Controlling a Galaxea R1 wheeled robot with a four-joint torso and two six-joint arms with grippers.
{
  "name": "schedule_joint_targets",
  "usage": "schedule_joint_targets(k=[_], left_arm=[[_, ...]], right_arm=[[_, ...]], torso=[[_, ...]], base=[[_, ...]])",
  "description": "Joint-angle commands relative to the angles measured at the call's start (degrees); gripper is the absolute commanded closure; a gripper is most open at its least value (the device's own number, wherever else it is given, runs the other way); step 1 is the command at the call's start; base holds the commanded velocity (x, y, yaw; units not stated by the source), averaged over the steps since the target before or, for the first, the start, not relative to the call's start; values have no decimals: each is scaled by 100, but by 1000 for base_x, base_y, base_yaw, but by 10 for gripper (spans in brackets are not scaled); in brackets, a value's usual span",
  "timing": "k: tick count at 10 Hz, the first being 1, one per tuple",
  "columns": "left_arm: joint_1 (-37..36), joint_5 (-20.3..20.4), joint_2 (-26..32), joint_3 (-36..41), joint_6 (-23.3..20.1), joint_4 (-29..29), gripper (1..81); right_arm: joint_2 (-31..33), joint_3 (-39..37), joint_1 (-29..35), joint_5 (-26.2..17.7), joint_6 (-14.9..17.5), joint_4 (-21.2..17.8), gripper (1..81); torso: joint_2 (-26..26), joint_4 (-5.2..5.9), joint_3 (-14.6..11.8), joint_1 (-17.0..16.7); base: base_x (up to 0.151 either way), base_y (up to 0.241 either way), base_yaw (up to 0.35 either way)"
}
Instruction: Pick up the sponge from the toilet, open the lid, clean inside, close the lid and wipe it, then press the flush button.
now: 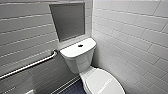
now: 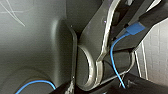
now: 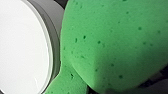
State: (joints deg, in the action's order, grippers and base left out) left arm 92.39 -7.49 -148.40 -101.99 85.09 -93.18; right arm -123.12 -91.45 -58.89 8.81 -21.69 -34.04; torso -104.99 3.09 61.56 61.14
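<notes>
The white toilet (image 1: 80, 62) stands in the tiled corner with its oval lid (image 1: 102, 82) down; grey lettering runs near the lid's front edge. On the flat tank cover (image 1: 75, 50) sits the dark round flush button (image 1: 80, 45). In the right wrist view the bright green sponge (image 3: 112, 42) looms very close to the camera, creased as if squeezed. It is held by my shut right gripper beside the lid's white rounded surface (image 3: 22, 45). The left wrist view looks onto my own dark body parts and blue cables.
A metal grab bar (image 1: 30, 65) runs along the left tiled wall toward the tank. A grey recessed panel (image 1: 68, 21) sits above the tank. The right tiled wall (image 1: 135, 37) stands close beside the bowl. Dark floor (image 1: 75, 88) shows left of the bowl.
</notes>
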Motion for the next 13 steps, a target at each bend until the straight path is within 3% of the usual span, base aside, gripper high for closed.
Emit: schedule_joint_targets(k=[1,4,7,10,13], left_arm=[[47,-86,64,223,-54,-77,10],[38,-95,-6,170,-54,-77,10],[12,-95,-33,117,-54,-77,10],[11,-95,-15,117,-46,-59,10],[-15,-95,-6,117,-36,-42,10]], right_arm=[[793,1013,390,172,51,546,811],[1191,1957,830,138,77,864,811],[1323,2256,1374,-55,86,1083,811],[666,1871,2313,-817,86,1092,811],[-250,982,2991,-1497,77,1083,811]], torso=[[0,0,0,0],[0,0,0,0],[0,0,0,0],[0,0,0,0],[0,0,0,0]], base=[[0,0,0],[0,0,0],[0,0,0],[0,0,0],[0,0,0]])
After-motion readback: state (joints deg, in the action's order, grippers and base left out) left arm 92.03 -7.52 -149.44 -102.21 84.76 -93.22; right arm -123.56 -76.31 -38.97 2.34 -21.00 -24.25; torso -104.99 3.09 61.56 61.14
